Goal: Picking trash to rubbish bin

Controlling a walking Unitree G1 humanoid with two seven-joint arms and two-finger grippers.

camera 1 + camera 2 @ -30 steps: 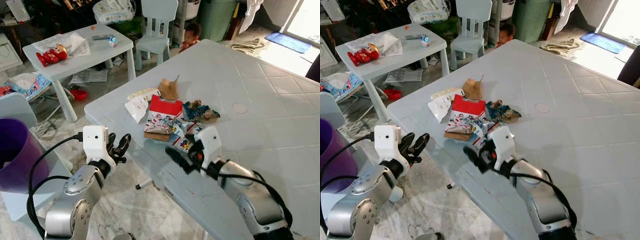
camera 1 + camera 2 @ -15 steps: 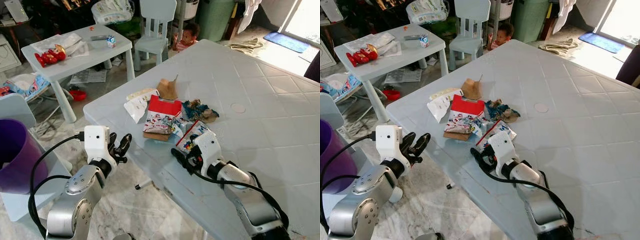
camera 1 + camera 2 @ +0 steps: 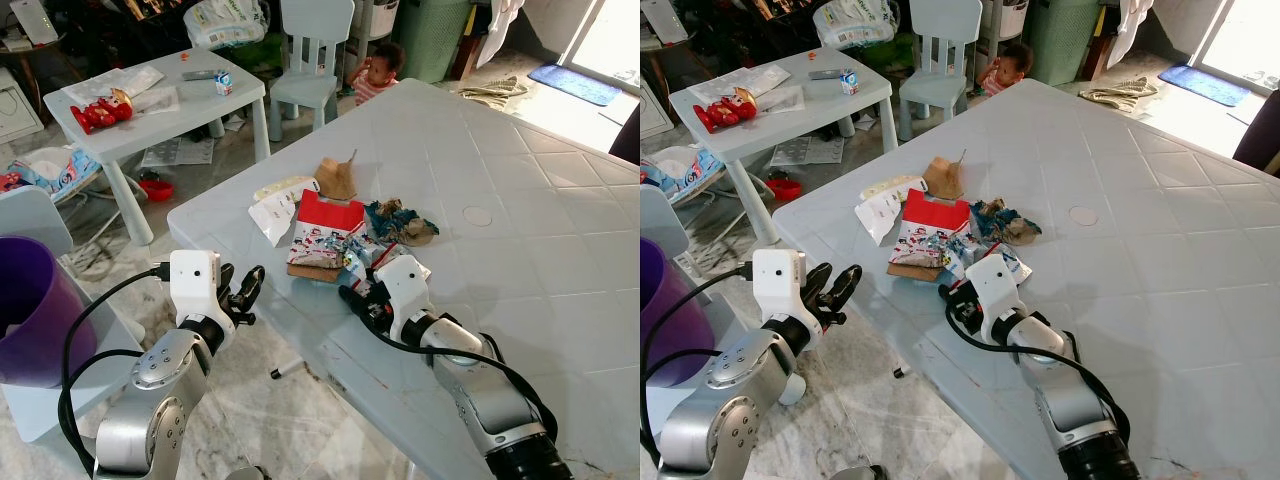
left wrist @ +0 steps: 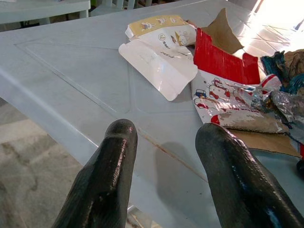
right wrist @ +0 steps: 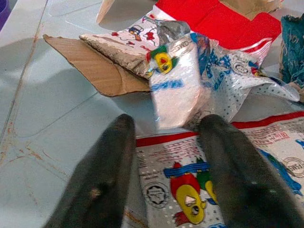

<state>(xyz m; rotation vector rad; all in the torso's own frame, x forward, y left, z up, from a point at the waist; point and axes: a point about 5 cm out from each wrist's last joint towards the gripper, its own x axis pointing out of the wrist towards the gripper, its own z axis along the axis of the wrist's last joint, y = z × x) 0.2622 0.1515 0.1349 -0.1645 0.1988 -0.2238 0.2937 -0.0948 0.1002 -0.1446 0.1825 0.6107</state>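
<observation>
Right gripper [image 3: 352, 300]: we hold it low on the big table [image 3: 520, 200], fingers spread wide over a flat snack wrapper [image 5: 199, 183], because we want to pinch it up.
Left gripper [image 3: 243, 292]: it hangs beside the table edge with its fingers apart, holding nothing. We think it waits its turn.
Trash: the pile sits near the table's edge, just past our right gripper. We see a red cartoon box [image 3: 325, 232], torn brown cardboard [image 5: 97, 71], a shiny silver packet [image 5: 178, 85] and a white pouch [image 4: 159, 64].
Bin: the purple bin [image 3: 30, 310] stands on a small chair to our left, well apart from the trash.
Writing: small print and cartoon pictures show, but we cannot read the words.
</observation>
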